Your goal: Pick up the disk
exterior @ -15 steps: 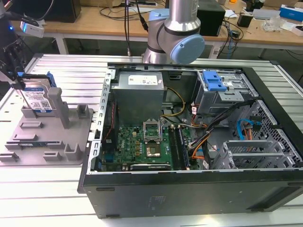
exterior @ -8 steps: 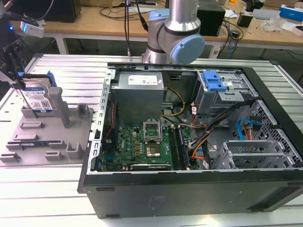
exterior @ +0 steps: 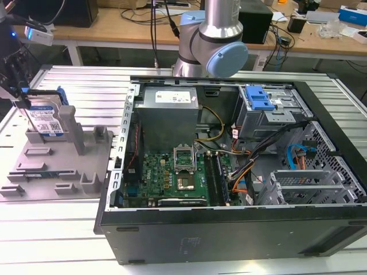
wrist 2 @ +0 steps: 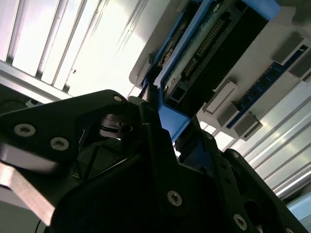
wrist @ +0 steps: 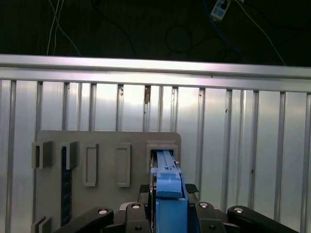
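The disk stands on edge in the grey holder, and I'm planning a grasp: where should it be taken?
Grip the disk from above at its top edge, across its thin blue-railed sides. It stands upright in the grey holder, leaving only the top free.

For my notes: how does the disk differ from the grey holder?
The disk is silver with a white-and-blue label and blue rails; the grey holder is plain grey plastic. The disk stands upright on edge; the holder lies flat on the table. The gripper is around the disk's edge.
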Controlling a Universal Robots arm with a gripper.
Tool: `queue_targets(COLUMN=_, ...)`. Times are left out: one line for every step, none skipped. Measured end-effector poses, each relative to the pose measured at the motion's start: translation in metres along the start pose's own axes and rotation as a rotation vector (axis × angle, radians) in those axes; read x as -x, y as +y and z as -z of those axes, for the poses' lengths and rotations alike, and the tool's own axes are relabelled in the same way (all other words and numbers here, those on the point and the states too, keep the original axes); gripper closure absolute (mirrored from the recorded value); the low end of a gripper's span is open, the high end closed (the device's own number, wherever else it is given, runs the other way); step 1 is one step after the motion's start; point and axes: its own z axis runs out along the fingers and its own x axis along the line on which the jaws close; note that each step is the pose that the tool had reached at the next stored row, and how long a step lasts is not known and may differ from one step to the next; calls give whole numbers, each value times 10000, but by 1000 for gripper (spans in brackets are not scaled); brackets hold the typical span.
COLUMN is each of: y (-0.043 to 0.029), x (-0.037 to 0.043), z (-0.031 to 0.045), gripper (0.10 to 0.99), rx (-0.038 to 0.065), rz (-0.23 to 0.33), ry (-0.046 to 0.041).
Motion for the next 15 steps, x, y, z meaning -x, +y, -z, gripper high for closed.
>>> queue_targets(y=0, x=-4, z=0, gripper=718, rx=0, rz=-5, ry=0)
queue_targets(y=1, x=-6, z=0, gripper=718, rx=0, rz=-7, ry=1)
queue_targets(y=1, x=-8, z=1, gripper=718, rx=0, rz=-11, ry=0)
queue_targets(y=1, x=-10, z=3, gripper=718, rx=1, rz=-15, ry=-1)
queue_targets(y=1, x=-11, z=5, gripper=718, rx=0, rz=-17, ry=-1)
queue_targets(y=2, x=-12, z=7, gripper=718, rx=-1, rz=-22, ry=-1)
queue_targets(y=2, x=-13, z=11, gripper=718, rx=-1, rz=-26, ry=-1)
queue_targets(y=1, x=-14, z=17, gripper=718, rx=0, rz=-29, ry=0)
queue_targets(y=2, x=-14, z=23, gripper=718, rx=0, rz=-30, ry=-2)
queue_targets(y=2, x=-15, z=31, gripper=718, rx=1, rz=-31, ry=-3)
queue_targets(y=2, x=-16, z=50, gripper=718, rx=0, rz=-32, ry=-3)
queue_targets(y=2, x=-16, z=90, gripper=718, rx=0, rz=-32, ry=-3)
queue_targets(y=3, x=-17, z=123, gripper=718, rx=1, rz=-32, ry=-3)
queue_targets(y=4, x=-17, z=149, gripper=718, rx=1, rz=-32, ry=-3)
queue_targets(y=4, x=-19, z=203, gripper=718, rx=0, rz=-32, ry=-4)
